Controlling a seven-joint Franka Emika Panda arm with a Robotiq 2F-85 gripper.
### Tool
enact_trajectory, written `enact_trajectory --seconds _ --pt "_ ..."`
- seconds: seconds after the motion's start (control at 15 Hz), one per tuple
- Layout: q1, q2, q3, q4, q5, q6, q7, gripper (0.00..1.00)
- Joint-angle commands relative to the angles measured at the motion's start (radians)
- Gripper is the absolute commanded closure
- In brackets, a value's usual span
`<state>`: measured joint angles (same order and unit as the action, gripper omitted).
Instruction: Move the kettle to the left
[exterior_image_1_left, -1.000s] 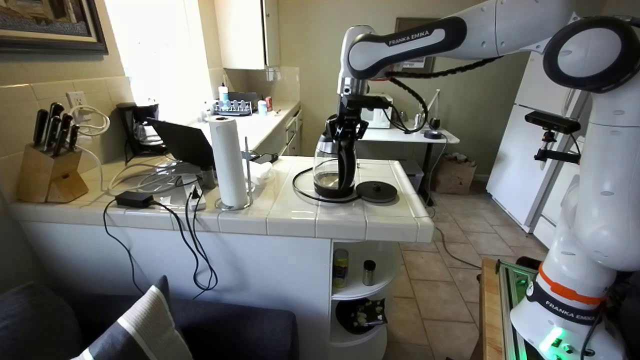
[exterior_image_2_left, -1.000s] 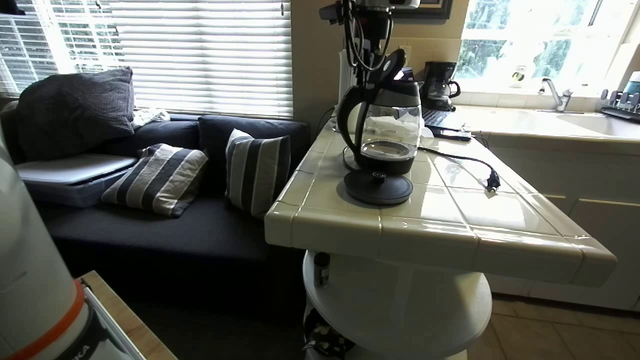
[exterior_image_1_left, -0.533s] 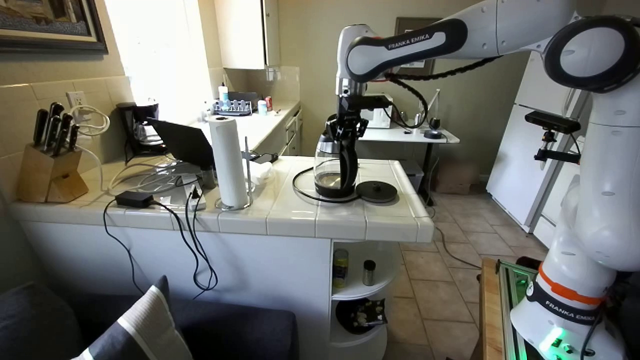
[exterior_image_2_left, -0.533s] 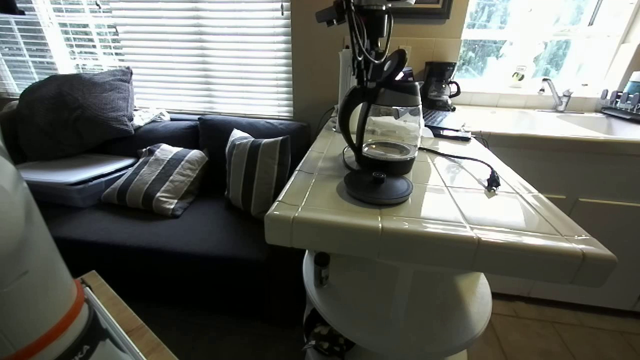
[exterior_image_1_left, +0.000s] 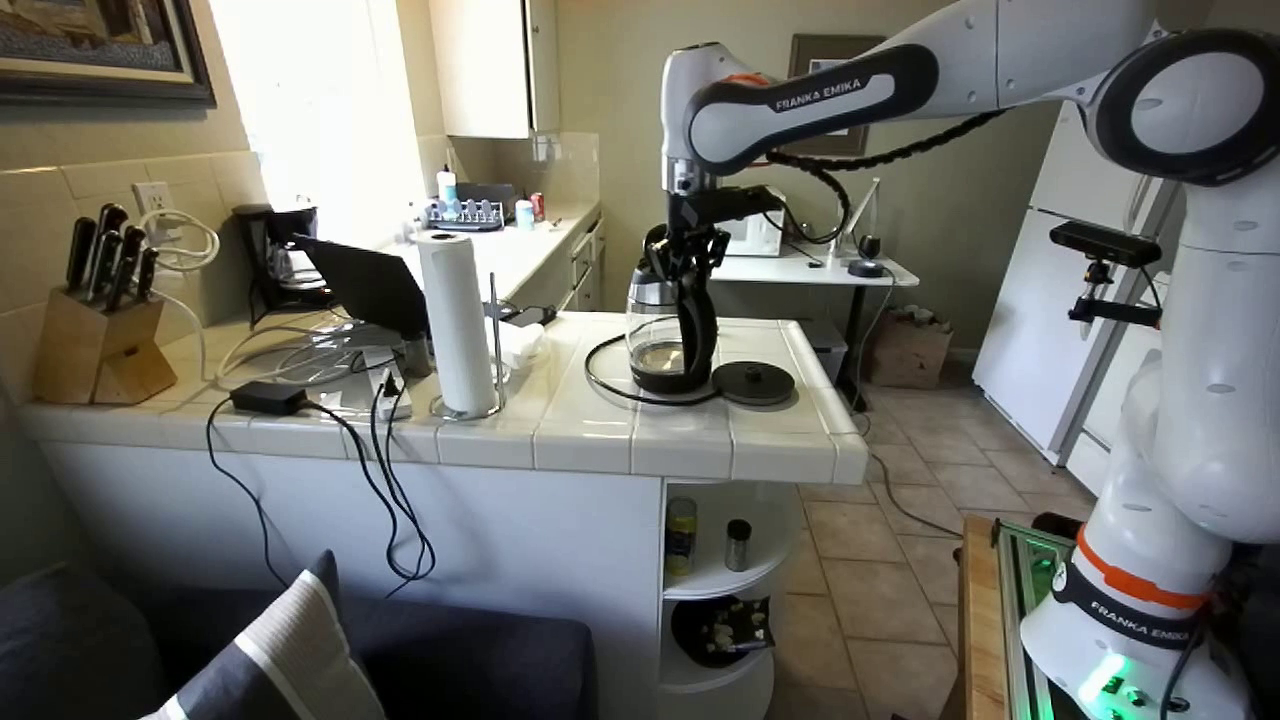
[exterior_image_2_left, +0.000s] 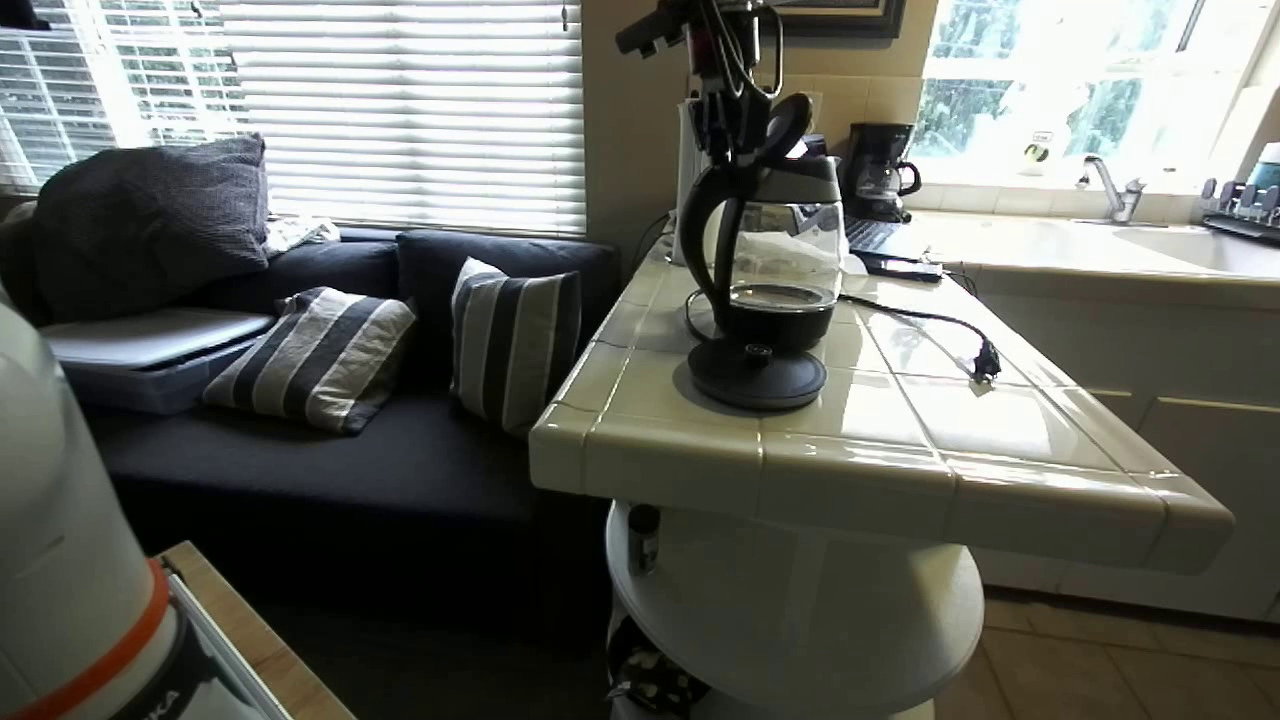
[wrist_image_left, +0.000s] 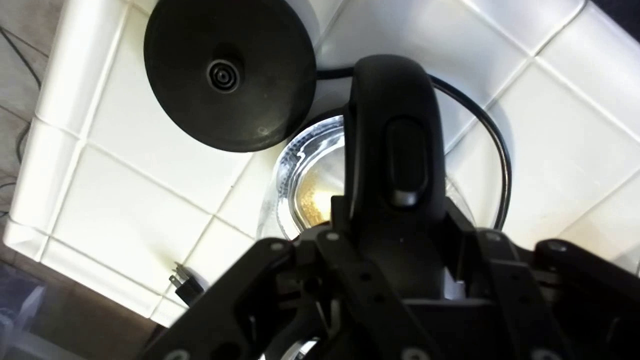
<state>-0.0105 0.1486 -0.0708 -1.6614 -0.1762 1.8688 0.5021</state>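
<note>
The kettle (exterior_image_1_left: 655, 325) has a clear glass body, a black base, a grey collar and an arched black handle. It also shows in an exterior view (exterior_image_2_left: 785, 250), with its lid standing up. It is slightly tilted at the tiled counter, beside the round black disc (exterior_image_1_left: 753, 383). I cannot tell whether its base is fully off the tiles. My gripper (exterior_image_1_left: 690, 265) comes down from above onto the top of the handle. In the wrist view, the fingers (wrist_image_left: 395, 210) are closed in on both sides of the handle (wrist_image_left: 392, 100). The kettle's lid is hidden there.
A paper towel roll (exterior_image_1_left: 460, 325) stands left of the kettle, with a laptop (exterior_image_1_left: 365, 285) and a knife block (exterior_image_1_left: 105, 345) beyond. The disc's black cord (wrist_image_left: 492, 135) curves around the kettle; its plug (exterior_image_2_left: 985, 362) lies on the counter (exterior_image_2_left: 850, 490).
The wrist has moved a little left and tilted in the exterior view with the knife block. The kettle has tilted slightly with it and shifted a little. The disc has stayed put.
</note>
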Motion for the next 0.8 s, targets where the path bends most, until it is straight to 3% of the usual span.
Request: enact_trajectory --seconds 0.0,0.47,0.73 --pt "0.004 -0.030 0.002 -0.006 -0.034 0.057 -0.024 0.80" --pt "0.002 -0.049 0.003 -0.008 -0.057 0.147 -0.025 0.80" --pt "-0.002 -0.050 0.004 0.000 -0.041 0.129 -0.032 0.80"
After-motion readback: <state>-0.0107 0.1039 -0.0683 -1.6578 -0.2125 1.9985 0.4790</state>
